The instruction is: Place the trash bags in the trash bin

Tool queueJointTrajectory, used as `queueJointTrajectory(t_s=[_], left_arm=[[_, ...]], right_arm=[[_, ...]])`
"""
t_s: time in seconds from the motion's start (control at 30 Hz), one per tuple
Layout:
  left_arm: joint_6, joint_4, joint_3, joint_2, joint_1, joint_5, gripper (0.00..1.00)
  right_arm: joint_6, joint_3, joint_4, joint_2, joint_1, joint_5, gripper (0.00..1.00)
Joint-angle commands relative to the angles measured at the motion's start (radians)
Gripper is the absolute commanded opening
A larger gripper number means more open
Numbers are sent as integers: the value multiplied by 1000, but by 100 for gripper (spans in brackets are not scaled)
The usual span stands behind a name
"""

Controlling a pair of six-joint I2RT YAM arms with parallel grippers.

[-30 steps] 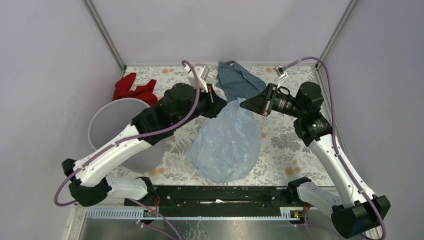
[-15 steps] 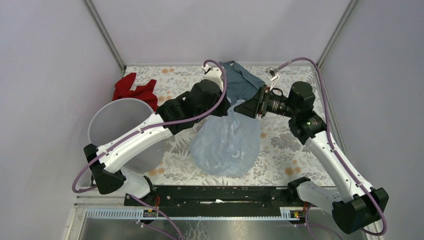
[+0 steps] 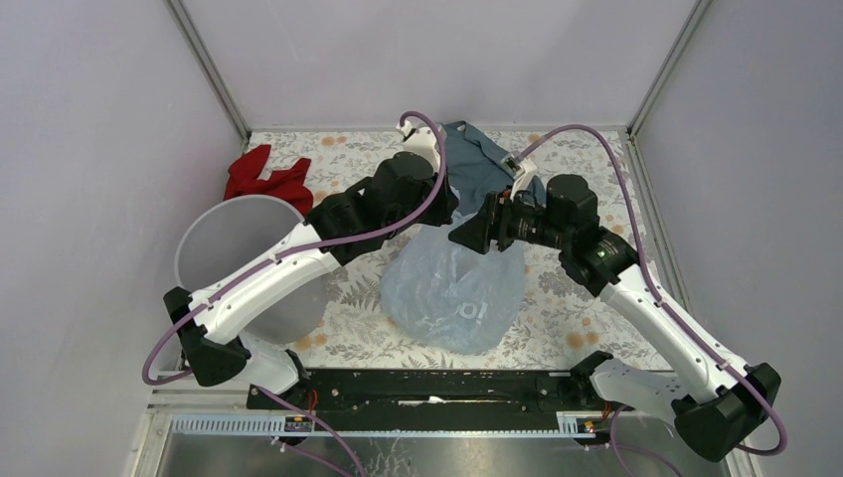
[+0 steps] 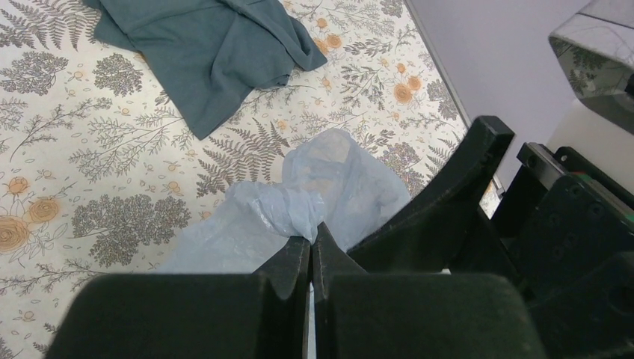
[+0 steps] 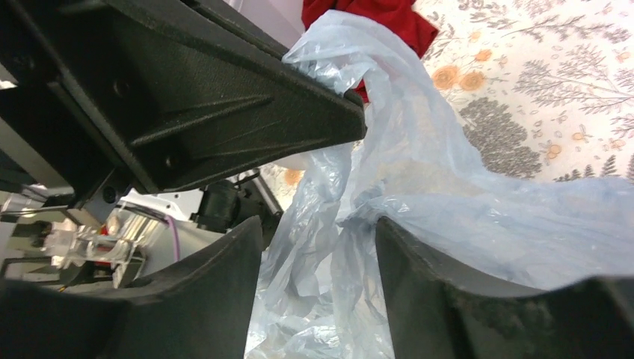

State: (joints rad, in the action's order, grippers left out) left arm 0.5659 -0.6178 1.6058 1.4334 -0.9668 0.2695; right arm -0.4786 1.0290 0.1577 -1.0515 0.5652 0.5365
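While your left claw is clenched on the top of the pale blue translucent plastic bag at the middle of the tabletop, your right claw stands spread around a fold below. You are in the grasping step, I think; next, close it and carry the bag left into the round light grey plastic bin.

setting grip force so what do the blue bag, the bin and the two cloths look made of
The trash bag: thin plastic film, pale blue, translucent, slightly glossy, with fine sharp creases. The trash bin: probably rigid plastic, light grey, smooth round walls. The teal-grey cloth and the red cloth: soft matte fabric in rounded folds; weave too fine to tell.
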Motion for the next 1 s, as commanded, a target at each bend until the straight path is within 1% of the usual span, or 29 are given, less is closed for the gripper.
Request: queueJointTrajectory(t_s=[0.0, 0.1, 0.17, 0.2, 0.23, 0.27, 0.33, 0.37, 0.4, 0.47, 0.5, 0.53, 0.63, 0.7, 0.73, 0.87, 0.93, 0.97], left_arm=[[-1, 39, 49, -2, 5, -10, 0], [2, 40, 49, -8, 6, -11, 0], [2, 38, 51, -11, 7, -11, 0], [2, 34, 52, -11, 7, -11, 0], [1, 29, 54, -11, 9, -13, 0], [1, 26, 56, -11, 10, -18, 0], [-4, 19, 60, -15, 14, -32, 1], [-9, 14, 63, -20, 13, -34, 8], [-15, 5, 64, -28, 15, -29, 17], [-30, -22, 60, -59, 17, -1, 43], [-41, -42, 56, -80, 16, 16, 59], [-50, -66, 51, -104, 17, 43, 69], [-53, -202, 29, -202, 18, 181, 88], [-38, -304, 11, -261, 20, 279, 97], [-26, -365, 4, -287, 21, 324, 99], [77, -627, 6, -334, 34, 577, 99], [178, -781, 12, -309, 75, 666, 99], [219, -831, 5, -287, 113, 685, 99]], right_arm=[[-11, 29, -35, 19, 28, -83, 60], [-50, 3, -82, 5, 33, -74, 59], [-68, -4, -103, -2, 39, -66, 60], [-76, -10, -117, -4, 44, -64, 59], [-81, -16, -135, -5, 46, -59, 51], [-86, -22, -146, -3, 48, -58, 42], [-89, -26, -148, 0, 48, -82, 13], [-89, -27, -143, 2, 48, -101, 1], [-85, -30, -132, 6, 48, -126, 0], [-76, -38, -100, 18, 47, -201, 0], [-75, -43, -84, 25, 48, -249, 0], [-74, -51, -68, 34, 48, -319, 0], [-50, -75, -46, 63, 47, -436, 0], [-26, -79, -34, 77, 47, -490, 0], [-14, -81, -32, 85, 46, -507, 0], [27, -82, -35, 110, 47, -531, 0], [35, -84, -39, 117, 47, -531, 0], [36, -87, -41, 121, 47, -531, 0]])
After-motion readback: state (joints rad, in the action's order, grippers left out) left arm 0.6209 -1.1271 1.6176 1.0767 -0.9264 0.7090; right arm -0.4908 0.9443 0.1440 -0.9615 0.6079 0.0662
